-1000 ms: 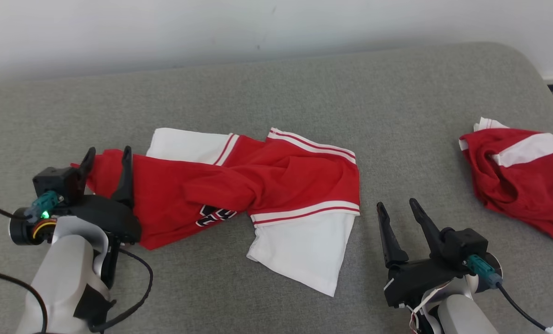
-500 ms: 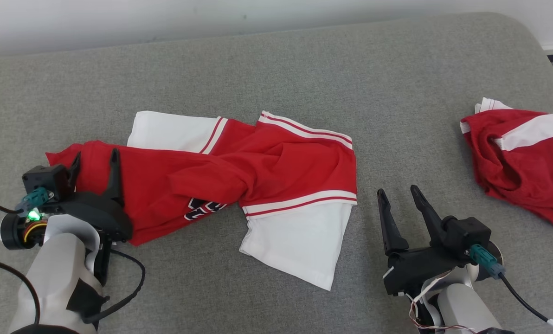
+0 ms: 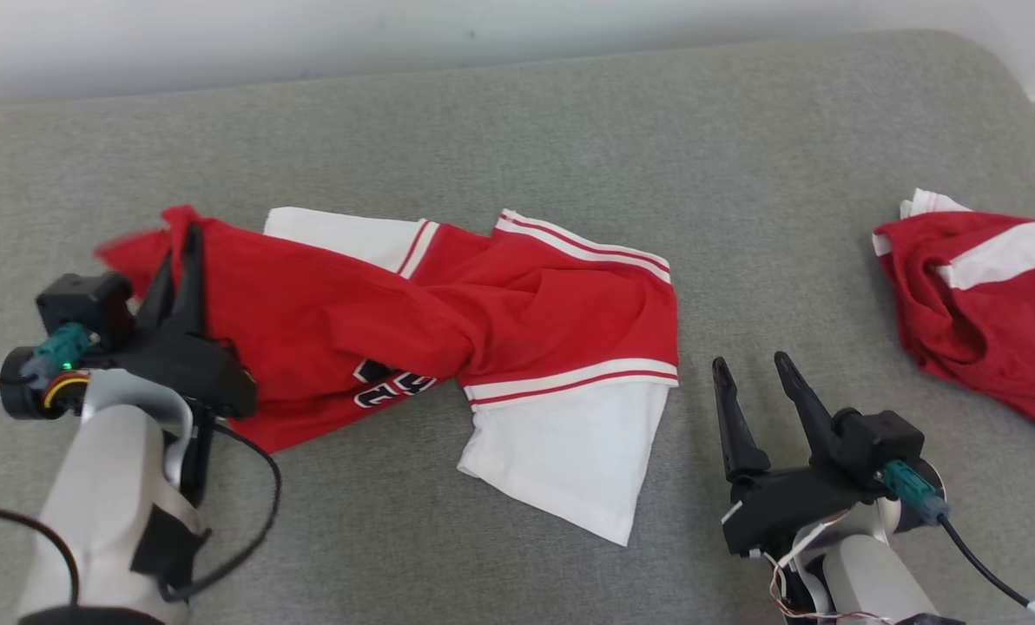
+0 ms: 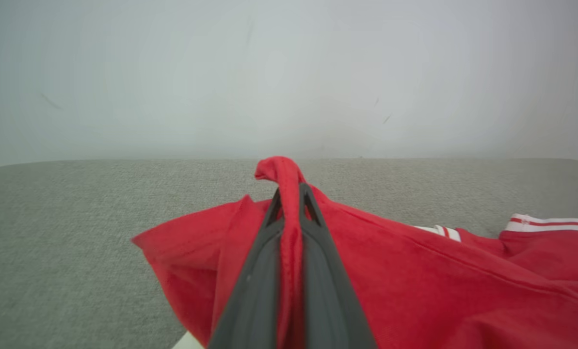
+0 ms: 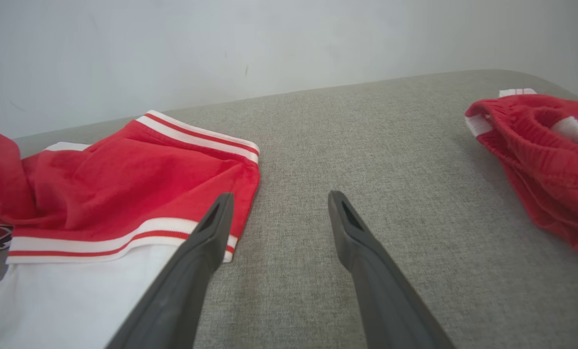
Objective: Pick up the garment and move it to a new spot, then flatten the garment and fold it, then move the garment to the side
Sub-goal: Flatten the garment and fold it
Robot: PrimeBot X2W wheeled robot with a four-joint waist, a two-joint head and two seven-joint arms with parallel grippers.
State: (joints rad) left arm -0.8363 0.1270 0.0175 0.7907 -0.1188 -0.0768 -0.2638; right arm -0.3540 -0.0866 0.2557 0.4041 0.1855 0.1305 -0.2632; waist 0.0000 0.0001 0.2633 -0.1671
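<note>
The left end effector (image 3: 179, 250) has just clamped its 2 fingers on a red edge of the crumpled red-and-white jersey shirt (image 3: 526, 321), which spreads rightward from it across the grey fabric-covered desk (image 3: 570, 130). It looks ready to lift. The right end effector (image 3: 750, 361) stays spread apart and empty, with the shirt's white hem just to its left.
</note>
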